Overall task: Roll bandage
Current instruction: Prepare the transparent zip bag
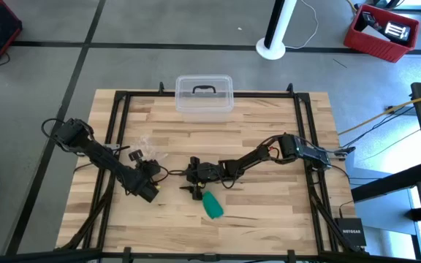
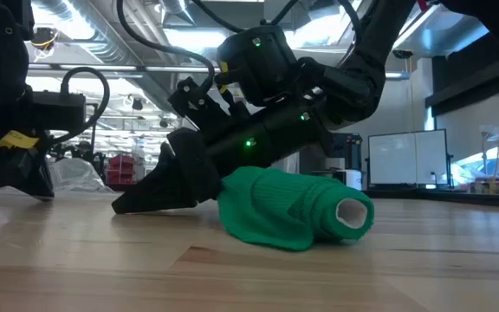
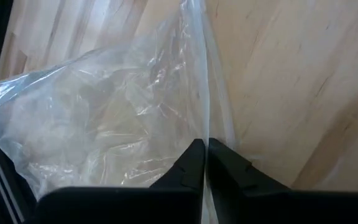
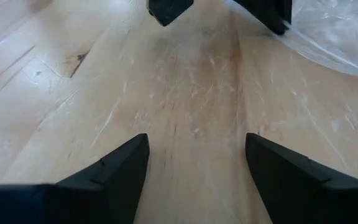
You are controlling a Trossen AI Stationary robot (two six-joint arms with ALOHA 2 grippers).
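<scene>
Teal bandage point(image 1: 213, 205) is lying rolled at the right hand's point(image 1: 194, 189) five o'clock, fingers spread; left hand point(image 3: 205, 163) is pinching plastic point(image 3: 104, 118). Rolling looks finished; hands come together next.

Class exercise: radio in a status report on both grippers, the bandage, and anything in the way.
Left gripper jaws shut on clear plastic wrapper. Right gripper jaws open, empty, low over table. Bandage rolled, lying free beside right gripper. Nothing blocking.

Bandage point(image 1: 213, 205): teal-green soft fabric, wound into a compact roll, lying on its side on the wooden table point(image 1: 269, 212). Pale hollow core visible at one end point(image 2: 353, 213). Sits just beside the right gripper point(image 1: 194, 188), apart from its fingers.
</scene>
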